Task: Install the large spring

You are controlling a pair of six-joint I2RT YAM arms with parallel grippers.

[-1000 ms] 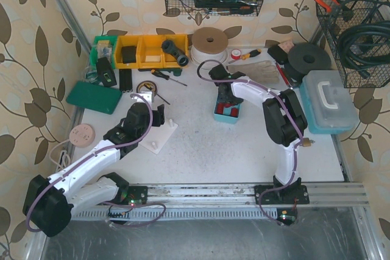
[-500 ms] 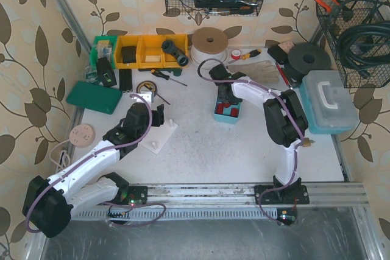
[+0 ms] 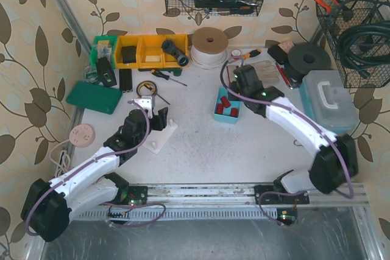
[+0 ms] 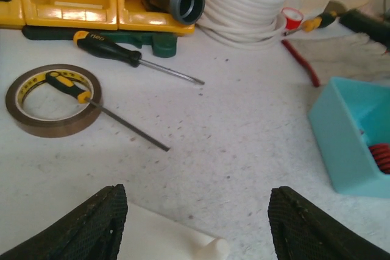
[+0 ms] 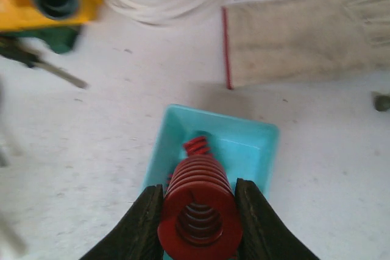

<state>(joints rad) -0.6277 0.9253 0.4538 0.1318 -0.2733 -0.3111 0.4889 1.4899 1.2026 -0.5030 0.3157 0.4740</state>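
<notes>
Two claws logged. Right gripper [image 5: 196,192] clamped on large red spring [image 5: 198,223], coil squeezed between both fingers; teal bin [image 5: 256,144] just beneath and ahead. Left gripper [image 4: 195,223] spread wide, gripping nothing; white base plate [image 4: 159,237] below it.

table [image 3: 213,150]: white | on it: teal tray [image 3: 226,120], tape roll [image 4: 52,127], screwdriver [image 4: 106,48], glove [image 5: 304,35], white block [image 3: 161,136]

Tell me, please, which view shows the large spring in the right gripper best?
The right wrist view: the large red spring fills the foreground, clamped in the right gripper. Top external: the gripper hides it. Left wrist: not in frame.
</notes>
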